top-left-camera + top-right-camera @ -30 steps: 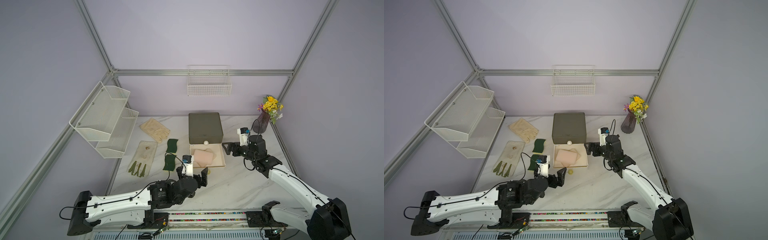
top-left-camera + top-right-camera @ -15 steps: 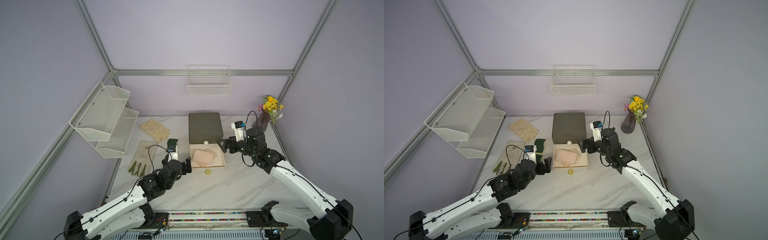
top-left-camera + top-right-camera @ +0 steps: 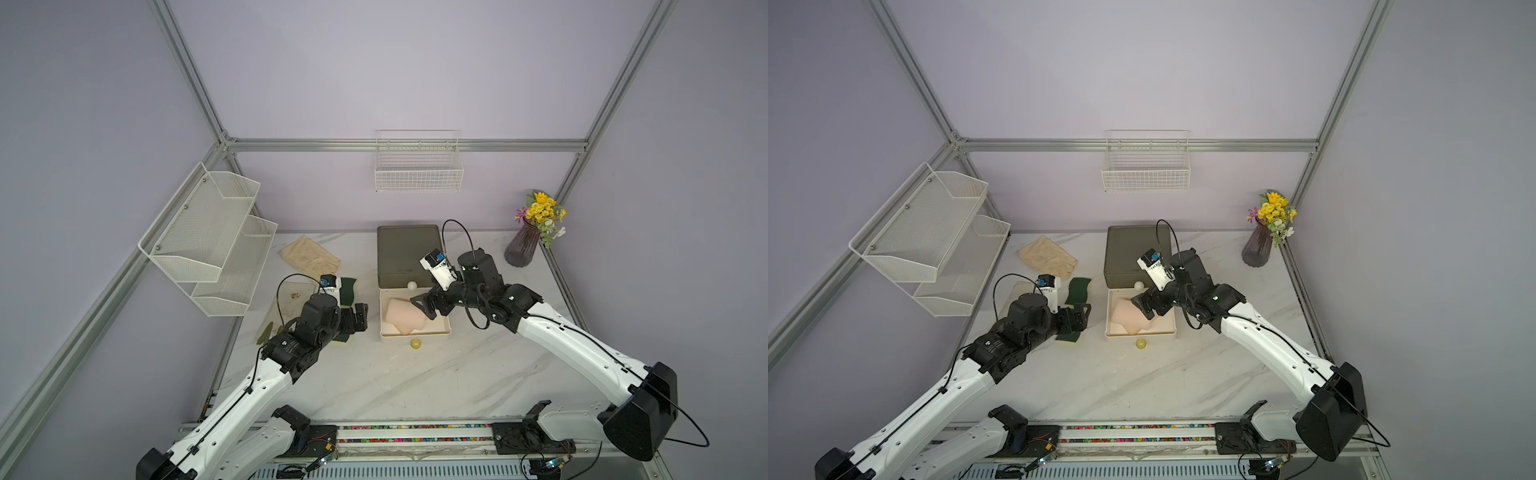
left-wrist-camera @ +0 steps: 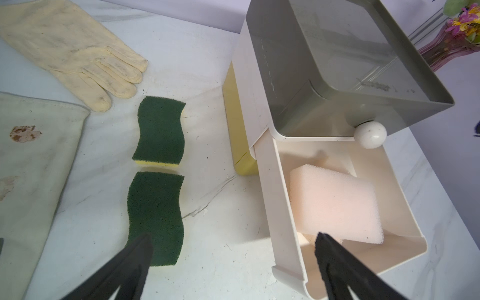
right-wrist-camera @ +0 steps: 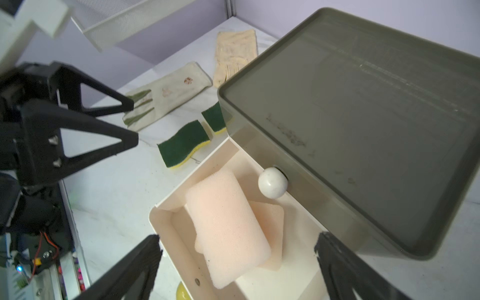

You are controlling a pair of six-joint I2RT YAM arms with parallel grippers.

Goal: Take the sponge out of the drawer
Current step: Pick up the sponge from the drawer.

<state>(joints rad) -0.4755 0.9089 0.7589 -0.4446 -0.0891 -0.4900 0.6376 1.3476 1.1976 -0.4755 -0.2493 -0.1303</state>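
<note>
A pale pink sponge [image 3: 405, 318] [image 3: 1129, 318] lies tilted in the open cream drawer [image 3: 415, 333] [image 3: 1140, 334], with a second pink piece under it. My right gripper [image 3: 424, 307] [image 3: 1144, 307] hangs open just above the drawer. In the right wrist view the sponge [image 5: 226, 223] shows between the spread fingers of that gripper [image 5: 237, 246], untouched. My left gripper [image 3: 359, 316] [image 3: 1081, 316] stands open to the left of the drawer, over a green scouring pad. The left wrist view has the sponge [image 4: 335, 202] beside one finger of the left gripper [image 4: 233, 249].
The drawer unit has an olive-grey top [image 3: 407, 249], a white knob [image 3: 412, 285] and a yellow knob [image 3: 415, 343]. Two green scouring pads [image 4: 159, 132] [image 4: 155, 215] and gloves [image 3: 309, 257] [image 5: 166, 96] lie to the left. A vase [image 3: 523, 249] stands back right; wire shelves [image 3: 208, 237] hang left.
My left arm has swung from in front of the drawer to its left side and farther back. My right gripper has moved left over the drawer. Both stayed open.
</note>
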